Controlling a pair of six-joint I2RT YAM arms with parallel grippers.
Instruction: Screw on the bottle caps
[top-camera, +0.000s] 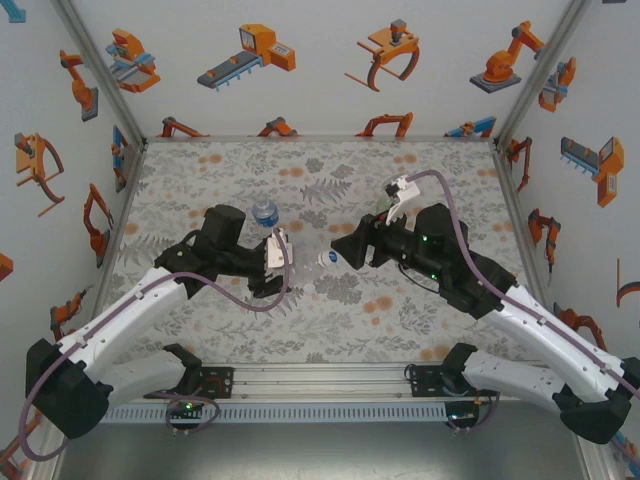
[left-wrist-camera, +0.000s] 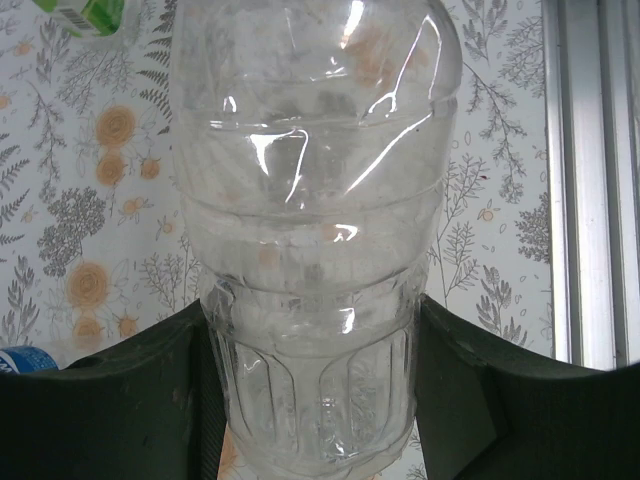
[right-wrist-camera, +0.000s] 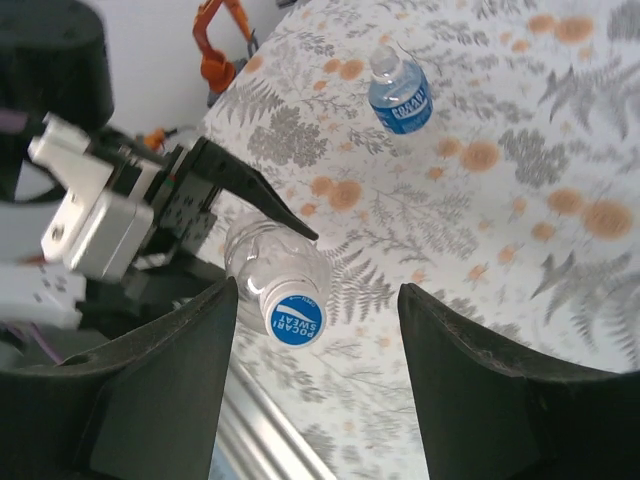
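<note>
A colourless bottle (left-wrist-camera: 310, 200) lies on its side above the table, and my left gripper (left-wrist-camera: 315, 330) is shut on its ribbed lower body. Its neck points right and carries a bottle cap (right-wrist-camera: 298, 320), white-rimmed with a blue printed top. My right gripper (right-wrist-camera: 318, 290) is open, still short of that cap. Its dark fingers (right-wrist-camera: 180, 370) have not yet reached either side of it, and the cap sits nearer the left one. From above, the cap (top-camera: 327, 259) lies between the left gripper (top-camera: 280, 255) and the right gripper (top-camera: 342, 255).
A blue-labelled bottle (top-camera: 265, 213) stands upright just behind the left gripper, and it is in the right wrist view too (right-wrist-camera: 400, 92). A green-labelled bottle (left-wrist-camera: 90, 12) peeks in at the top left of the left wrist view. Metal rails (top-camera: 320, 378) run along the table's near edge.
</note>
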